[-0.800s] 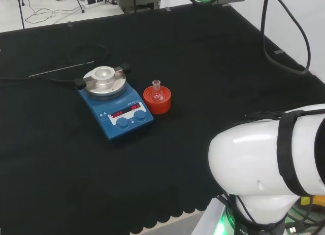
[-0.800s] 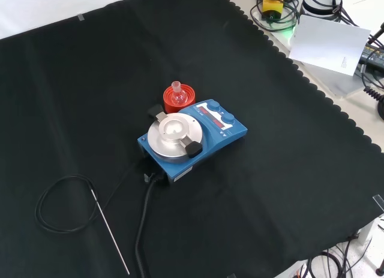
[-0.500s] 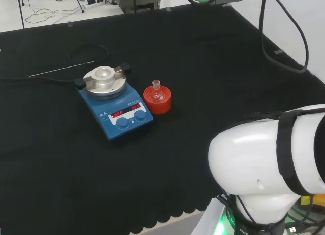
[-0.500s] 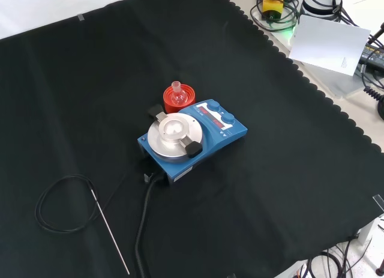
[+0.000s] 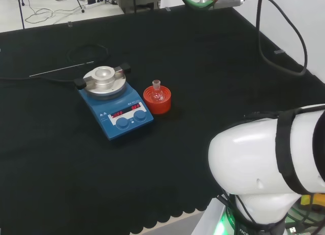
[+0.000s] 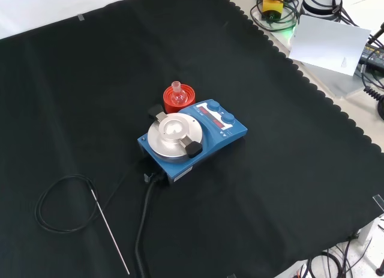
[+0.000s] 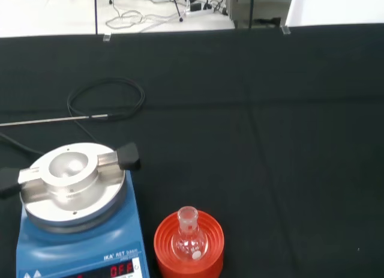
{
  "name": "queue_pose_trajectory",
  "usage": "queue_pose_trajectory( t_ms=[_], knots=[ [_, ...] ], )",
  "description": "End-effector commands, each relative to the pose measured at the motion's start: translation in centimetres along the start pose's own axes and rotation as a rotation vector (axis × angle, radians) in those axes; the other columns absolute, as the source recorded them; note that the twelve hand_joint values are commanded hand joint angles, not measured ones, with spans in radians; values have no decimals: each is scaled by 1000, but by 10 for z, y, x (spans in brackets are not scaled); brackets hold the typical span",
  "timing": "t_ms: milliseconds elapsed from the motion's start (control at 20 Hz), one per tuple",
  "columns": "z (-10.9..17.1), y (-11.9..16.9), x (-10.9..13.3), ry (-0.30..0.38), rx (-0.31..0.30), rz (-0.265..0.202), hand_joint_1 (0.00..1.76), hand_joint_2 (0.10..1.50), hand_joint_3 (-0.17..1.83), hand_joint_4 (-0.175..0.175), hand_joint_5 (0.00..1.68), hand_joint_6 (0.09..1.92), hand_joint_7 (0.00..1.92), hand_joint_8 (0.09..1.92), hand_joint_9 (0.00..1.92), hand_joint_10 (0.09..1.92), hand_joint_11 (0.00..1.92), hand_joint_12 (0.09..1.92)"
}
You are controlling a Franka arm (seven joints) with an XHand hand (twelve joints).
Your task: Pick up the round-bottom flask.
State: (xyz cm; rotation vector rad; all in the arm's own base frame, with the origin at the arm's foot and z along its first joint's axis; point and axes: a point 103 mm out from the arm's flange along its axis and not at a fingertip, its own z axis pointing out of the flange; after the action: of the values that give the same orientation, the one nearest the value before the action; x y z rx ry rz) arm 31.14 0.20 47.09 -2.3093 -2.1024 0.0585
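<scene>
Clear glass: the small round-bottom flask (image 6: 176,95) sits upright in a red ribbed ring stand (image 6: 180,98), centre of the front view, just beside the blue hotplate stirrer (image 6: 198,134).
Fingers: cannot tell.
Approach: descend over the neck, clear of the stirrer.
Wrist view: flask (image 7: 189,239) shows a small white bead inside.

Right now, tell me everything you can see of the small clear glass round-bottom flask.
The small clear glass round-bottom flask has a round bulb and a short neck with an open rim. It stands upright, neck up, seated in the red ribbed ring stand on the black cloth. A small white object lies in the bulb. In the head view the flask stands just right of the blue hotplate stirrer. Nothing but the stand touches it.
</scene>
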Motion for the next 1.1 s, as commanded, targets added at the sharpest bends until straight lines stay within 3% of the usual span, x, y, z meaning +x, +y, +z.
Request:
queue_pose_trajectory(
  t_ms=[50,350,550,950,1100],
  knots=[
    [21,-1,-28,38,13,63,253,1257,302,-6,317,343,69,608,198,708,24,1422],
    [56,11,-108,86,51,132,297,1237,286,-9,328,334,87,614,217,711,36,1424],
    [85,27,-135,110,88,151,321,1226,280,-12,339,328,97,618,225,712,40,1424],
    [137,67,-108,183,127,167,396,1184,268,-16,370,315,116,631,260,719,66,1424],
    [154,80,-84,187,142,163,476,1134,258,-17,401,312,131,640,282,722,85,1419]
  ],
)
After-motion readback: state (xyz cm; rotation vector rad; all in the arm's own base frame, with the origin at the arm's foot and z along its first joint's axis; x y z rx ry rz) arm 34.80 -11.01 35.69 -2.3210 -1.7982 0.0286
